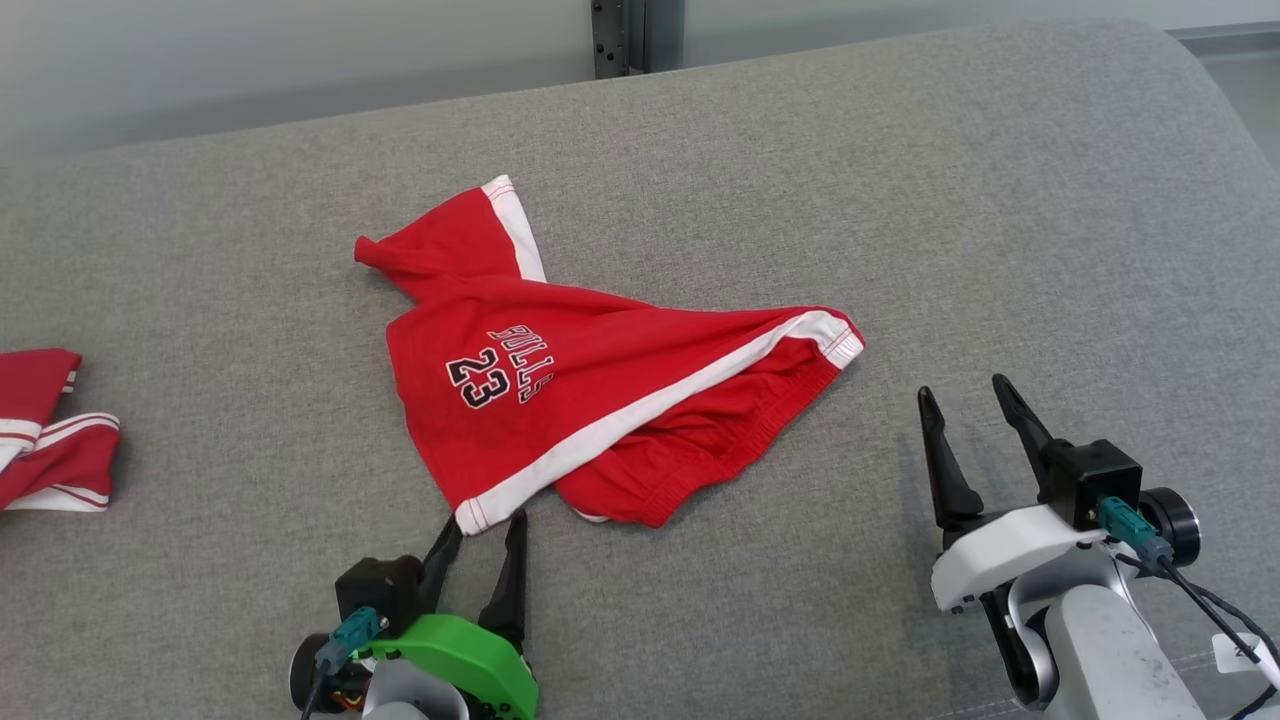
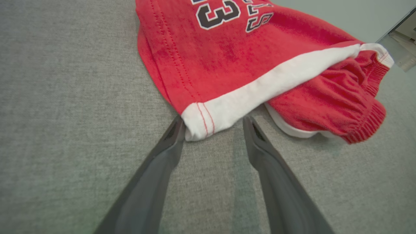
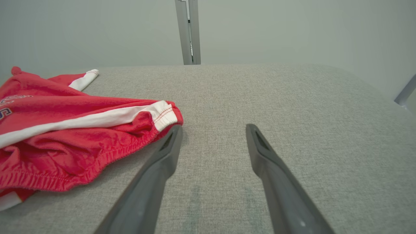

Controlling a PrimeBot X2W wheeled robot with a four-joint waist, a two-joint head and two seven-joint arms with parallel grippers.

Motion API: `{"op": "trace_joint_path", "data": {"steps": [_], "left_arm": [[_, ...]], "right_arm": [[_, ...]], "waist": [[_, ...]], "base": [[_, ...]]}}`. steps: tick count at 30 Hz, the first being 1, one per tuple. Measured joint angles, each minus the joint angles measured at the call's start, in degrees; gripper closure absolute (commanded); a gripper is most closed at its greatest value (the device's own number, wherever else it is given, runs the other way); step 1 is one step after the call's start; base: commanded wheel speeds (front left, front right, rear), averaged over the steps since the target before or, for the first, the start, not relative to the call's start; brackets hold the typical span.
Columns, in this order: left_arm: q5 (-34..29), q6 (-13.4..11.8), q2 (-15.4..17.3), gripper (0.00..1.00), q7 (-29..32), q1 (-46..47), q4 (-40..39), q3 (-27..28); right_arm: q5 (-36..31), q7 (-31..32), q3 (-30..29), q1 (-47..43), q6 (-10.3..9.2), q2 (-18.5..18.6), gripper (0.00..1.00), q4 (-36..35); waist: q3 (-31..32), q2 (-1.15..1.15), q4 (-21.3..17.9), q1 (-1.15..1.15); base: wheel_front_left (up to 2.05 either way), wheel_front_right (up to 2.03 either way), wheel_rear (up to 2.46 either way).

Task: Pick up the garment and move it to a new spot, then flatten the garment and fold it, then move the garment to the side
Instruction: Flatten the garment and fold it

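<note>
Grey cloth is seen over the whole table (image 1: 900, 200), which is backed by a pale wall and a metal post (image 1: 625, 35). A red garment (image 1: 560, 400) with white trim is laid crumpled near the table's middle, printed "BULLS 23", with its elastic waistband bunched at the near side. A red cloth (image 1: 50, 440) with white stripes is cut off by the left edge, well apart from the garment. The right end effector (image 1: 962, 387) is held released and empty near the garment's right-hand tip, with bare table between its fingers. The left end effector (image 1: 487, 520) is also released. The garment's near white hem corner (image 2: 200, 120) is seen between its spread fingers, touching one fingertip (image 2: 177, 128) but not gripped.
</note>
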State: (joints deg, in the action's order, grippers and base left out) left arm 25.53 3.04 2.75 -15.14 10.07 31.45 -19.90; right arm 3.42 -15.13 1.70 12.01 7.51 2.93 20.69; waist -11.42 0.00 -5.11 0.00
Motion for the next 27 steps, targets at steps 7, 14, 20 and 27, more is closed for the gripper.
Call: {"op": "trace_joint_path", "data": {"steps": [7, 14, 20, 27], "left_arm": [[0.89, -0.26, -0.04, 1.0, 0.02, 0.04, -1.56, 2.19], [-2.29, -3.61, -0.01, 1.0, 0.01, -1.51, -5.79, 9.68], [-4.17, -3.41, 0.02, 1.0, 0.01, -2.71, -6.36, 12.84], [-4.41, -3.22, 0.01, 1.0, 0.01, -3.28, -6.59, 12.1]], "right_arm": [[0.23, 0.0, 0.55, 0.09, 0.0, 0.0, 0.0, 0.22], [3.54, 0.0, 4.89, -0.07, 0.0, 0.0, 0.0, 1.09], [9.06, 0.0, 11.29, -0.99, 0.01, 0.31, 0.0, 1.78], [14.81, 0.0, 14.22, 0.02, 0.0, 0.88, 0.0, 0.54]], "waist": [[-0.23, 0.0, 1.01, 0.0], [0.18, 0.0, 3.04, 0.0], [0.99, 0.0, 4.71, 0.0], [1.23, 0.0, 5.45, 0.0]], "base": [[0.0, 0.0, 0.0], [0.0, 0.0, 0.0], [0.0, 0.0, 0.0], [0.0, 0.0, 0.0]]}}
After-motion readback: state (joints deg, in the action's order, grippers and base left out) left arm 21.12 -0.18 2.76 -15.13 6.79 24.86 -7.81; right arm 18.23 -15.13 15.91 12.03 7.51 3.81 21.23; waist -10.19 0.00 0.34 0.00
